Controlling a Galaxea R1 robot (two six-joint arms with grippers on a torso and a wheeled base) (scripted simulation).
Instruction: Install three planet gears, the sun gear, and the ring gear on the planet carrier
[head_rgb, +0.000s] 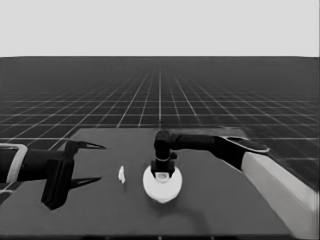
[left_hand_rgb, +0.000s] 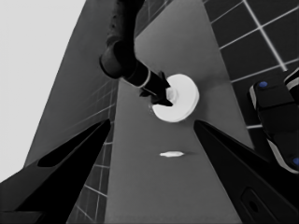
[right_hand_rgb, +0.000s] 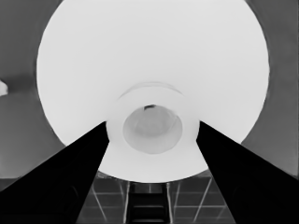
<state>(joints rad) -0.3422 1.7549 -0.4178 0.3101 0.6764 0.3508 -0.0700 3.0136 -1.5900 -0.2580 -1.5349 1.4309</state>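
- The right hand (head_rgb: 162, 172) hangs straight down over the middle of the tabletop (head_rgb: 215, 205), right above the one large white disc there, which I take to be the larger round part (head_rgb: 161, 186).
- No loose gears show anywhere, and no separate smaller round part either. My guess is that they sit under the larger round part, so the stack looks close to finished.
- In the right wrist view the hand's two fingers (right_hand_rgb: 70, 177) stand on either side of a raised collar (right_hand_rgb: 152, 128) around the disc's central hole. They are spread about as wide as that collar. I cannot tell whether they press on it or only frame it.
- Coming in from directly above makes sense: it keeps the disc level and centred over whatever lies beneath.
- The thin white piece (head_rgb: 121, 174) lies alone, just to the left of the disc and not touching it.
- The left hand (head_rgb: 95, 162) waits over the tabletop's left end, fingers wide apart, with nothing between them.
- Dark machinery with blue lights (left_hand_rgb: 275, 116) shows past the tabletop's edge in the left wrist view.
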